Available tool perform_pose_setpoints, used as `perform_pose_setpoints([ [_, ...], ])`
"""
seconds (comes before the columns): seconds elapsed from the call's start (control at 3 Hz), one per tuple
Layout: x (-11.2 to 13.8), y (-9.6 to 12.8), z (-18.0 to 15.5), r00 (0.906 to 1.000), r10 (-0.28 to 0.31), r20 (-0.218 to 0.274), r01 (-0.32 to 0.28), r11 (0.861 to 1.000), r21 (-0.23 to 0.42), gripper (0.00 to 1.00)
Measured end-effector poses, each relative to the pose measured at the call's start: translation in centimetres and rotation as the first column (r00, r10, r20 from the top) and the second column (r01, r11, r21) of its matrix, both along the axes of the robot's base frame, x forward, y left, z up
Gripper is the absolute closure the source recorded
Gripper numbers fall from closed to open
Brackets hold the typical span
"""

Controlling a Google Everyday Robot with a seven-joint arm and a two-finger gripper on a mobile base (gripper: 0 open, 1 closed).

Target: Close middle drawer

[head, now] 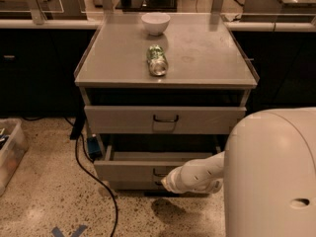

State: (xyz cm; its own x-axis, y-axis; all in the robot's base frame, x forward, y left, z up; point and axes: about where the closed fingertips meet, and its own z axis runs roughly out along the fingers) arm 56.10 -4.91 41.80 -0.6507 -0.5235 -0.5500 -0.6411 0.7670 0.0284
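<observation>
The middle drawer is a grey tray with a low front panel. It stands pulled partly out of the grey cabinet, below the taller-fronted top drawer with its black handle. My white arm reaches in from the right. My gripper is at the middle of the drawer's front panel, right at the small dark handle, which it partly covers. Whether it touches the panel I cannot tell.
On the cabinet top stand a white bowl at the back and a green can lying on its side. A black cable runs over the floor at the left. A clear bin is at far left. My white body fills the lower right.
</observation>
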Motion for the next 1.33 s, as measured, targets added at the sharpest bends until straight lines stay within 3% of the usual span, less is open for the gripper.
perform_pose_setpoints([
  [0.33,3.53,-0.2,1.13,0.9974,-0.041,0.059,0.041,0.999,-0.007,1.0],
  [1.33,3.78,0.06,1.09,0.9977,-0.033,0.06,0.034,0.999,-0.021,1.0],
])
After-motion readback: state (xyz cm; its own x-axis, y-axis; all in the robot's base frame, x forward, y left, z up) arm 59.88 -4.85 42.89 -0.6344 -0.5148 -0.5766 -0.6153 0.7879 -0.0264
